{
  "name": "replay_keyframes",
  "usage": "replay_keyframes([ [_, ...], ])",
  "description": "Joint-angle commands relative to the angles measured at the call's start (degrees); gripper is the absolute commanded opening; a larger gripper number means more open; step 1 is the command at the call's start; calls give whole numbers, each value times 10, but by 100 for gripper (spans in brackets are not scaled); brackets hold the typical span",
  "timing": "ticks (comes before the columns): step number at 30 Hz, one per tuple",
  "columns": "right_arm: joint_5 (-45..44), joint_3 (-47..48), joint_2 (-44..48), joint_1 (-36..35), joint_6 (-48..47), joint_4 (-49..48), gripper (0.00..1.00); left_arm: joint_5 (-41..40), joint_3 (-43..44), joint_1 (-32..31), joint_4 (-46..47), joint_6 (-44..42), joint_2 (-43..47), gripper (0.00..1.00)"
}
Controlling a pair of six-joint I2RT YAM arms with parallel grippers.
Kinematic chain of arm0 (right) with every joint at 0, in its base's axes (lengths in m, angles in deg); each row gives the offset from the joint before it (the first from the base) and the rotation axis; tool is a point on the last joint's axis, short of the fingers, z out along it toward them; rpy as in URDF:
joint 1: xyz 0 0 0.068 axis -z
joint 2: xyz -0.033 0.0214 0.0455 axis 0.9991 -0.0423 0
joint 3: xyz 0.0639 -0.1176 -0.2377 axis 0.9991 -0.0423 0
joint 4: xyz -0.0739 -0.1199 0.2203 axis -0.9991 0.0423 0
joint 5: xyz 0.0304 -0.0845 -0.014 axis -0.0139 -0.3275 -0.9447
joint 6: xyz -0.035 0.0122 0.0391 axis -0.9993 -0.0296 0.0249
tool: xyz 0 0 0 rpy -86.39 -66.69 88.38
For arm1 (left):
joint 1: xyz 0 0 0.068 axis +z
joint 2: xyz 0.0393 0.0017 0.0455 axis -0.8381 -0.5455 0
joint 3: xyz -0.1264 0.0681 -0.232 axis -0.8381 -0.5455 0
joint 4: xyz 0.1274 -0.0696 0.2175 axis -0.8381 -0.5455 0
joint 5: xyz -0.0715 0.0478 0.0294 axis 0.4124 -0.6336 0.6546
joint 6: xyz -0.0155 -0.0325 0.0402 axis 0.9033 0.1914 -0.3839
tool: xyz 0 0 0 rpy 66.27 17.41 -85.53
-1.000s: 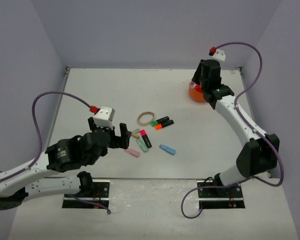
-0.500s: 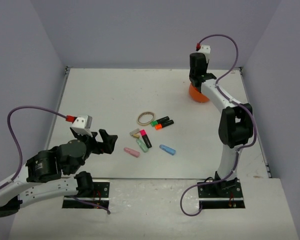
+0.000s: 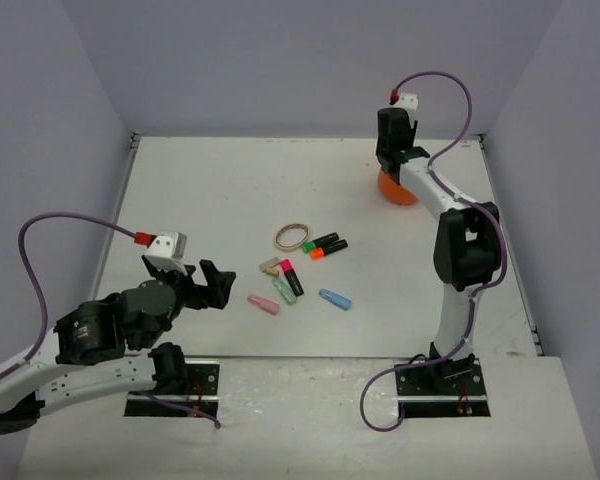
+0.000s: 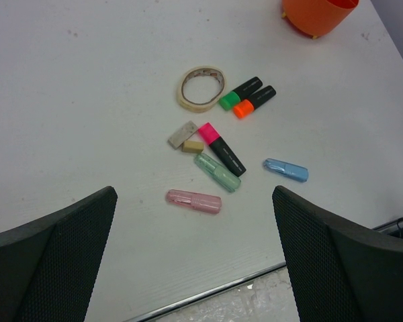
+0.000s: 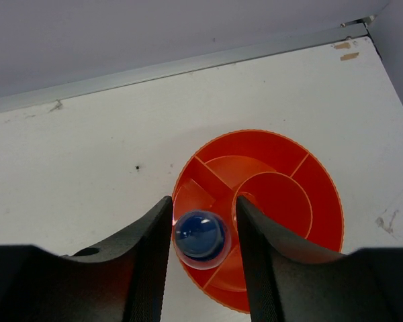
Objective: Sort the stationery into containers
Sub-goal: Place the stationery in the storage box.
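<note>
My right gripper (image 5: 203, 245) is letting go of the small clear glue bottle (image 5: 200, 236), seen end-on with its blue cap, right above the round orange tub (image 5: 322, 181) and its dividers. In the top view the tub (image 3: 392, 191) sits at the far right under this gripper (image 3: 391, 166). My left gripper (image 4: 195, 268) is open and empty over the near table edge. Ahead of it lie a pink eraser (image 4: 193, 200), a green eraser (image 4: 217, 172), a blue eraser (image 4: 286, 170), a pink-capped highlighter (image 4: 221, 148), green-capped (image 4: 240, 92) and orange-capped (image 4: 254, 101) highlighters and the tan roll of masking tape (image 4: 201, 87).
Two small beige and grey pieces (image 4: 183, 134) lie beside the pink-capped highlighter. The table's metal front edge (image 4: 208, 295) runs just under my left gripper. Grey walls close the table at the back and both sides.
My left arm has drawn back toward the near left, away from the stationery. My right arm has swung upright over the tub. In the last half second almost nothing has moved.
</note>
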Motion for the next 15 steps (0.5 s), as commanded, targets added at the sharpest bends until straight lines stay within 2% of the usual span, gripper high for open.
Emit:
replay_keyframes([
  [1, 2, 15, 18, 2, 3, -15, 53, -13, 1, -1, 17, 3, 4, 100],
  [5, 7, -1, 58, 0, 7, -11, 62, -15, 1, -1, 16, 4, 7, 100],
  [6, 12, -15, 69, -1, 10, -13, 67, -17, 1, -1, 16, 4, 5, 100],
  [8, 16, -24, 89, -6, 10, -7, 69, -19, 1, -1, 14, 6, 4, 100],
  [11, 35, -26, 134, -37, 1, 64, 72, -31, 4, 0, 4, 19, -8, 100],
  [15, 142, -82, 201, -110, -34, 145, 72, -71, 6, -1, -19, 60, -28, 100],
])
